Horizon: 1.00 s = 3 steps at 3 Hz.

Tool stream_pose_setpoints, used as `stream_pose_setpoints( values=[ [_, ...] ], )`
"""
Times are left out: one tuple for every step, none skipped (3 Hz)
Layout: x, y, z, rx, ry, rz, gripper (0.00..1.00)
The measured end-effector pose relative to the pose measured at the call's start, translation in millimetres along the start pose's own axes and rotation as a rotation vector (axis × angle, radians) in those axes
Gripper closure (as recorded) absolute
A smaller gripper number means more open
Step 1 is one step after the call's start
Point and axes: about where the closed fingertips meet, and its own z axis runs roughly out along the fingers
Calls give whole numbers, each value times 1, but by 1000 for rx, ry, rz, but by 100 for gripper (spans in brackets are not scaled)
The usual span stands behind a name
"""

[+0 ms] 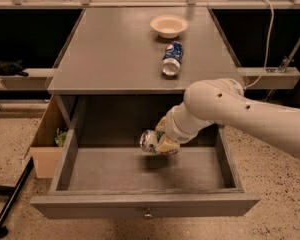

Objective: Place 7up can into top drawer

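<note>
The top drawer [140, 204] is pulled open below the grey cabinet top; its front panel has a small round knob. My gripper [162, 143] is inside the drawer's opening, letting go of the 7up can [150, 141]. The can is silvery with pale green marks and lies on its side at the opening fingers, a little above the drawer floor, with its shadow beneath it. My white arm [240, 111] reaches in from the right.
A blue Pepsi-style can [172, 59] lies on its side on the cabinet top [105, 49], near a pale bowl [169, 25]. A tan cardboard box [47, 139] stands on the floor left of the drawer. A black stand leg [10, 204] is at the lower left.
</note>
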Motion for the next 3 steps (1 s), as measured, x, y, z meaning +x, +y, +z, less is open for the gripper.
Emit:
stream_pose_setpoints(
  values=[
    [0, 0, 0, 0, 0, 0, 12],
    [0, 0, 0, 0, 0, 0, 0],
    [0, 0, 0, 0, 0, 0, 0]
  ],
)
